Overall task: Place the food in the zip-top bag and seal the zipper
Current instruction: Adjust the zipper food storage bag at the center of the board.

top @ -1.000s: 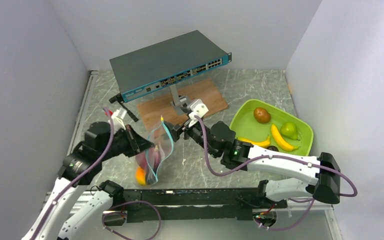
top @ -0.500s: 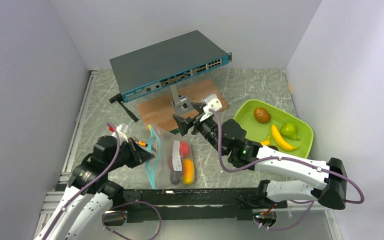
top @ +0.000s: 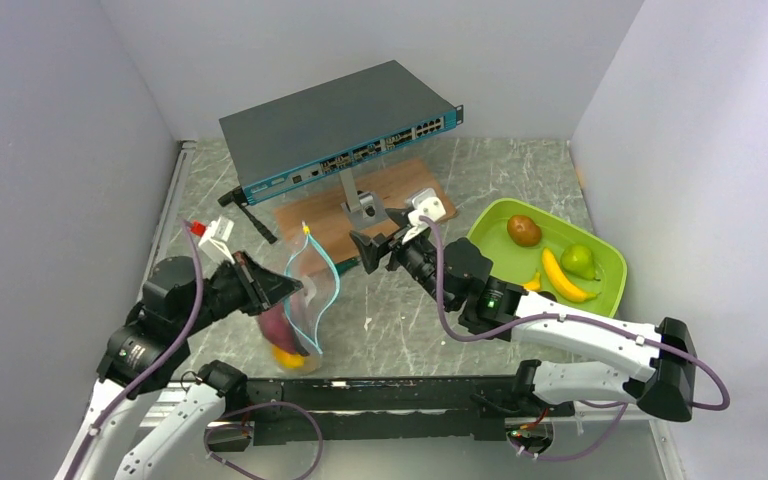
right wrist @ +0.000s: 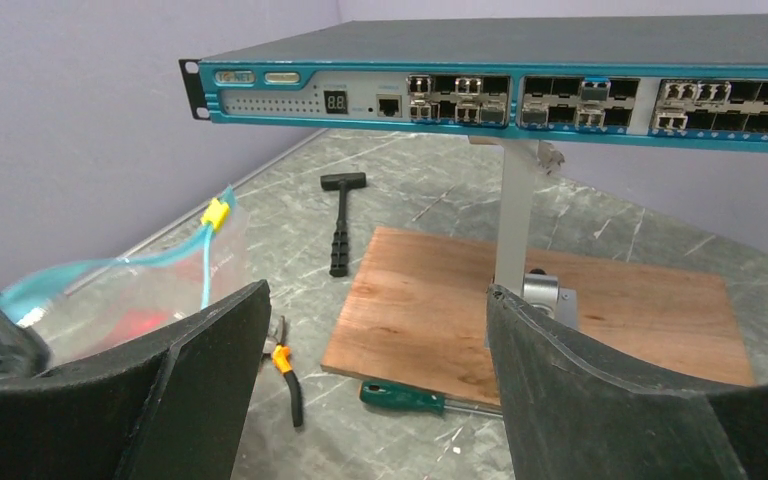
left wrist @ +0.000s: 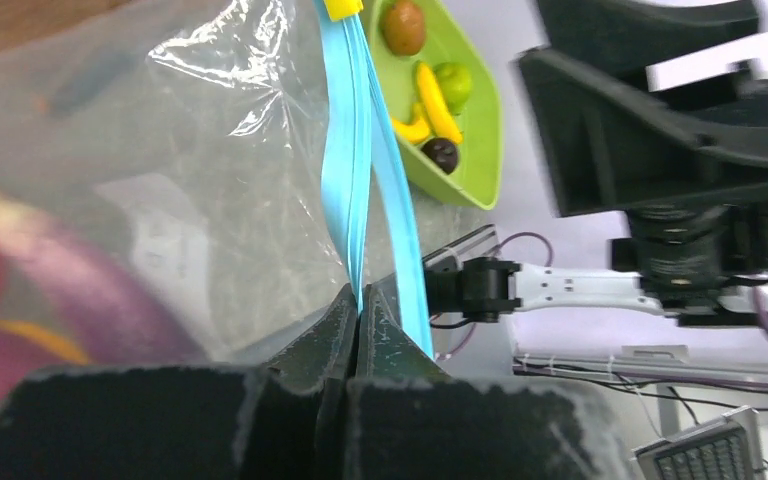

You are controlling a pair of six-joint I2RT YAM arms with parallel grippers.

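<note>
Tightly within left end effector [left wrist: 358,308]: zipper [left wrist: 343,170].

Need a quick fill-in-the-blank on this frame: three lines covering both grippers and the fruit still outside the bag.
1. The left gripper is shut on the blue strip of the clear ____.
2. The right gripper is ____ and holds nothing.
3. The banana and pear lie in the green ____.
Missing words: bag; open; tray.
</note>
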